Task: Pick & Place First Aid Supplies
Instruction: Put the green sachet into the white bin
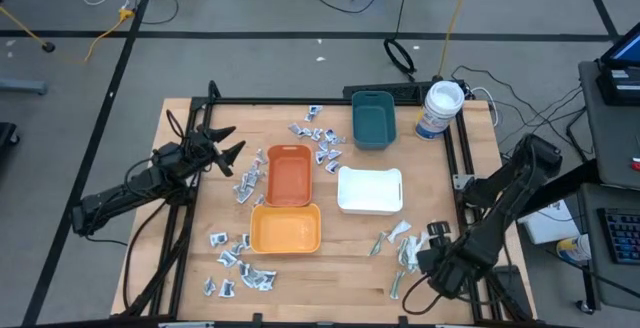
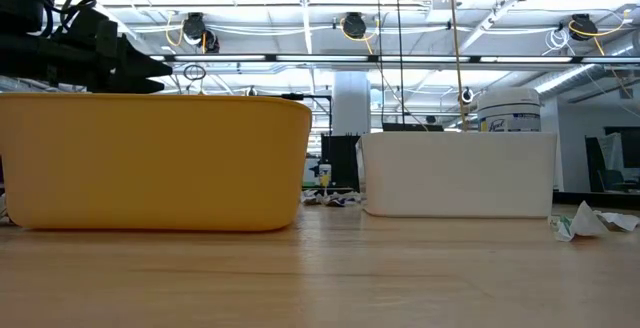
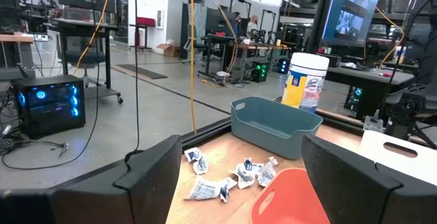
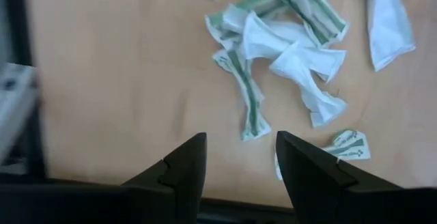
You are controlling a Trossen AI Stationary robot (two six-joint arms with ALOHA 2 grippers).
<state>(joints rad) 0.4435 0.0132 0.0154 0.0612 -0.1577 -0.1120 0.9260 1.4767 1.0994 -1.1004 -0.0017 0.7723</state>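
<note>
Step in hand, as judged: the approach to a pick, nothing held yet. Right gripper [image 4: 235, 176] is poised low over the table at about 5 o'clock of the white tray [image 1: 370, 190], fingers parted with bare wood between them. The green strips [image 4: 273, 39] lie heaped just ahead of its tips, one strip trailing down toward the gap. No contact visible.

Left gripper [image 1: 232, 148] waits raised at 9 o'clock of the orange tray [image 1: 290, 176], jaws wide apart and empty, pointing across at the teal tray [image 1: 373, 118].

Where the supplies are: sachets [image 1: 318, 136] scattered between the orange and teal trays, at 11 to 12 o'clock from table centre; more sachets at 7 o'clock beside the yellow tray [image 1: 286, 230]; a few between the left gripper and the orange tray. All four trays look empty from above.

Next move probably calls for a short advance and descent so the fingers straddle a single strip. The packets are thin, flat and overlapping, so I expect double grabs or slips.

Surface: pale wood table [image 1: 340, 268], dark frame rails along the edges. White tub [image 1: 440, 108] at the 1 o'clock corner. Room: grey floor with cables, desks, monitors, lit computer cases, overhead lights.
</note>
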